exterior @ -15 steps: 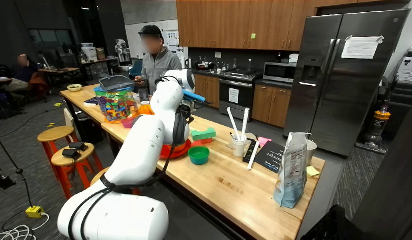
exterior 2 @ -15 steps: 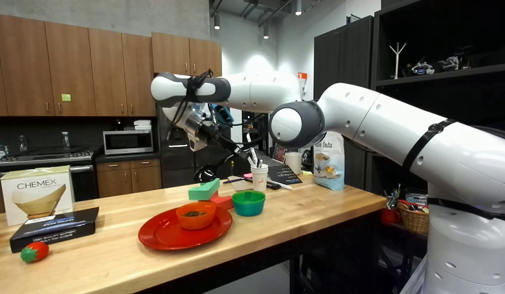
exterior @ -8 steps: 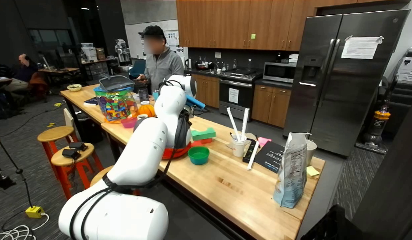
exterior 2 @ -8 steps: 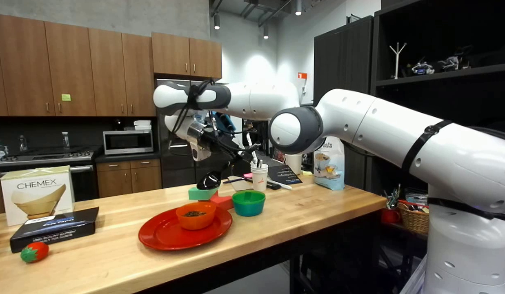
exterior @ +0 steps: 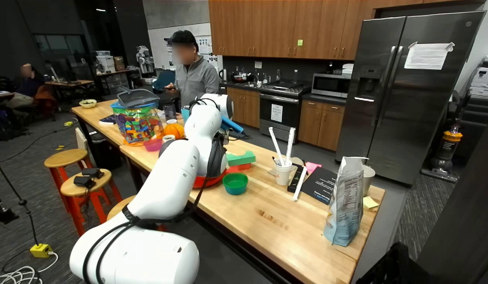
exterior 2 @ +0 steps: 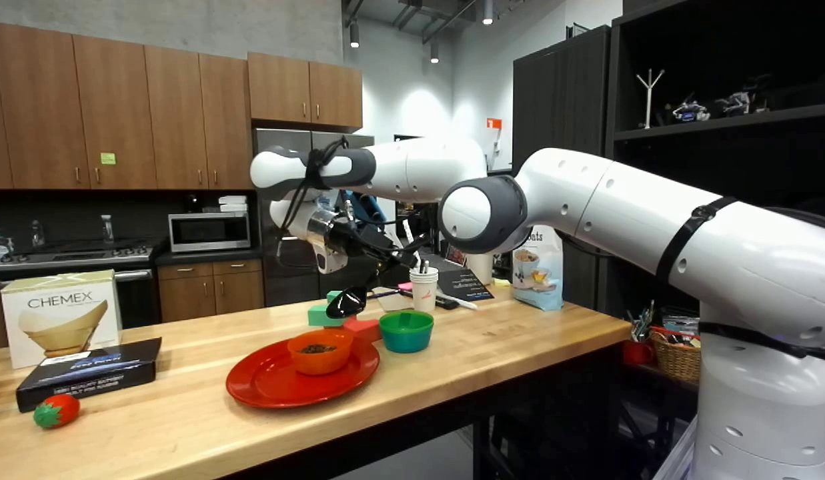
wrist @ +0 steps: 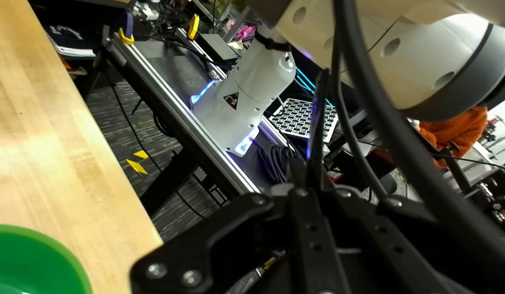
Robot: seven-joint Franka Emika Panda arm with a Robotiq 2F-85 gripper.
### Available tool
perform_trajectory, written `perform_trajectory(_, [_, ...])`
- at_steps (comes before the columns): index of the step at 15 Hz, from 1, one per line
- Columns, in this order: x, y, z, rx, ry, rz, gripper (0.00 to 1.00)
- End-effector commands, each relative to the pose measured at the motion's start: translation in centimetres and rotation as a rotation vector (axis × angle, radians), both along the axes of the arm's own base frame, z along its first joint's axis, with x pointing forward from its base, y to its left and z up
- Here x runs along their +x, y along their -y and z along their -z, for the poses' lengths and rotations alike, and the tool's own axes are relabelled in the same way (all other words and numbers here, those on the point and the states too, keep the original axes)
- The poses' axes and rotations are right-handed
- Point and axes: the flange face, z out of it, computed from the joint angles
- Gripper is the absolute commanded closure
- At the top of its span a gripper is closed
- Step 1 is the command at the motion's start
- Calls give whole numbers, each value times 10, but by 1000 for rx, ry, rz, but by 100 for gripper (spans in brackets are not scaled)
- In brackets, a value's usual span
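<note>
Chemex box (exterior 2: 62,313) behind a flat black box (exterior 2: 92,379), red strawberry (exterior 2: 57,411) in front, microwave (exterior 2: 209,233) in the background

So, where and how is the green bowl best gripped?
The green bowl stands upright, open on top, so probably pinch its rim from above, on the side away from the red block. The end effector should first release the black spoon.

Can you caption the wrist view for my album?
Claw grips a black handle, with a green bowl on the wooden table and the robot's white base beyond.
</note>
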Motion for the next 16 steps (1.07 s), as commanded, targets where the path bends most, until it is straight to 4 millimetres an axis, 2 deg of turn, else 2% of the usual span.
perform_trajectory(1, [2, 3, -7, 14, 25, -14, 99])
perform_trajectory(2, [8, -4, 19, 23, 51, -7, 99])
perform_trajectory(8, [28, -13, 50, 22, 207, -74, 99])
perform_trajectory(11, [36, -13, 50, -4, 272, -120, 99])
perform_trajectory(16, [48, -19, 37, 13, 377, -169, 99])
